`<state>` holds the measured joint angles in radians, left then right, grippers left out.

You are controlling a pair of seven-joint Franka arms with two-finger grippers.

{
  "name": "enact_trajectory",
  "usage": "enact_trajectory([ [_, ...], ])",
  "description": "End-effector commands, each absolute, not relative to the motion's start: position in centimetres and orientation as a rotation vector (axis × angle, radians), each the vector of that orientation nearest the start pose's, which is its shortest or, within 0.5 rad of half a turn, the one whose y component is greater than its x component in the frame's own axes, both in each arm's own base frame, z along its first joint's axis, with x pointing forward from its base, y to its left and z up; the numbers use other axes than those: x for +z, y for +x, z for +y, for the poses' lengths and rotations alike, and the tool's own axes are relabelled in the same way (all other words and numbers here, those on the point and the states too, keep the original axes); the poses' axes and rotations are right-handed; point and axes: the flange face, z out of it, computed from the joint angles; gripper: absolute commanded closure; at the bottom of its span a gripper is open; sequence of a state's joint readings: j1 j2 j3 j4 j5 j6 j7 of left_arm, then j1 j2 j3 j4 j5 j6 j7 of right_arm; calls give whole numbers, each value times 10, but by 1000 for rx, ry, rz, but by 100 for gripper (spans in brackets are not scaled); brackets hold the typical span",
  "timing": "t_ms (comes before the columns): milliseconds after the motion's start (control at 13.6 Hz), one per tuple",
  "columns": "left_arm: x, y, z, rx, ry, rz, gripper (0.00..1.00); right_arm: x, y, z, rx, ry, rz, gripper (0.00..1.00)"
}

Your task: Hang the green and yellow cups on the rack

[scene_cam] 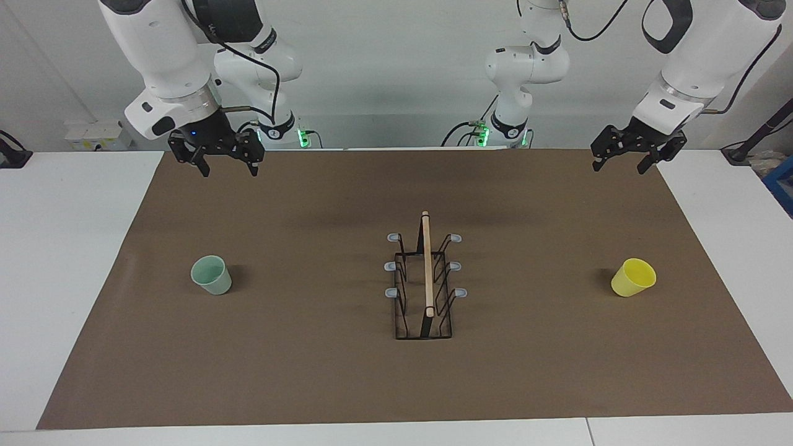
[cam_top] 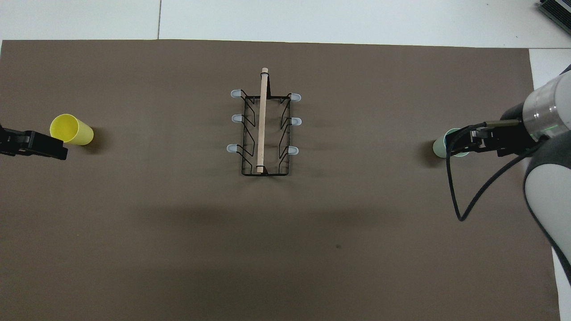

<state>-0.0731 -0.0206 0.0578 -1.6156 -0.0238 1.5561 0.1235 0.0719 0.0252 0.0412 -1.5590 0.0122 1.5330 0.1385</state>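
Two cups unhung | green cup point(scene_cam: 211, 275) upright, counter's right-arm end, under raised right tool point(scene_cam: 217, 155), fingers apart | yellow cup point(scene_cam: 633, 277) upright, left-arm end, below left tool point(scene_cam: 626, 157), fingers apart | rack point(scene_cam: 425, 282) midway, rod pointing away from robots

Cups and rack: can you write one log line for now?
mint green plastic cup: upright on mat | bright yellow plastic cup: upright on mat | black wire rack: empty | both end effectors: raised, open

Brown mat point(scene_cam: 310, 371) on white table point(scene_cam: 62, 248)
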Motion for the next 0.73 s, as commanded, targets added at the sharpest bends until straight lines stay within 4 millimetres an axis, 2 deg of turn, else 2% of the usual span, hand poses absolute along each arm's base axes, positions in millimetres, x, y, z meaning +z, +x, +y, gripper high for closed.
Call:
enact_trajectory([
  [0, 615, 538, -8, 69, -3150, 196, 0, 613, 554, 64, 67, -3147, 46, 0],
  [441, 615, 539, -6, 72, -3162, 143, 0, 610, 551, 51, 92, -3217, 48, 0],
  [661, 615, 539, -5, 74, -3163, 134, 0, 609, 552, 44, 92, -3240, -21, 0],
])
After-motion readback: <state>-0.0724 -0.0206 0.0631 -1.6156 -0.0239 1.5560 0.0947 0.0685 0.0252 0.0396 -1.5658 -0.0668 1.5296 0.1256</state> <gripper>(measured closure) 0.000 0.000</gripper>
